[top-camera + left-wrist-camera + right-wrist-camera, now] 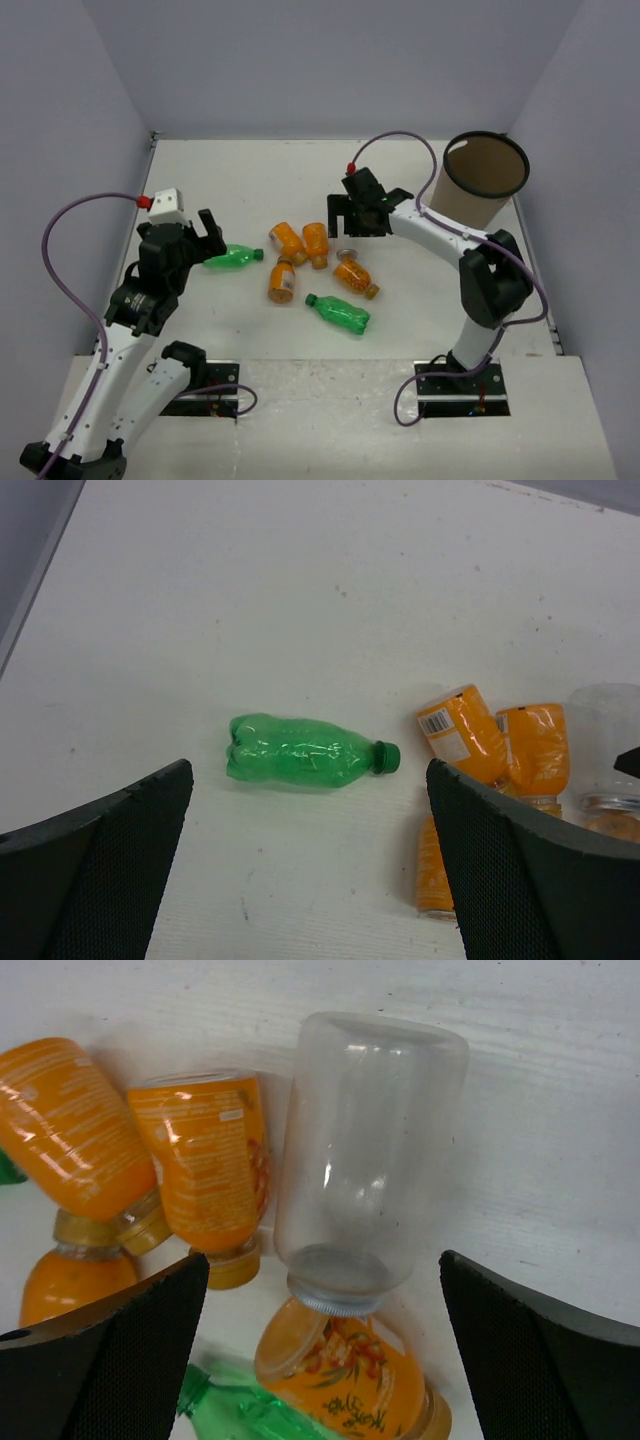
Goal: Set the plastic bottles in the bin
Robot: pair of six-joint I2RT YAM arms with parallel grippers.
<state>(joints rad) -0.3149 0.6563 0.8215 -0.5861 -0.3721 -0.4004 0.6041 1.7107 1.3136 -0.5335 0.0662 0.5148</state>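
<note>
seven bottles lie on the worktop (250, 190), all well apart from the bin (462, 212), which stands at the far right. your left fingers (110, 870) are spread wide, high above the table and short of a green bottle (305, 752) that lies on its side, cap toward the orange bottles (462, 735). your right fingers (540, 1360) are wide apart too, above the clear bottle (370, 1150), whose cap end is just beside an orange one. a second green bottle (338, 312) lies nearest the arm bases.
</note>
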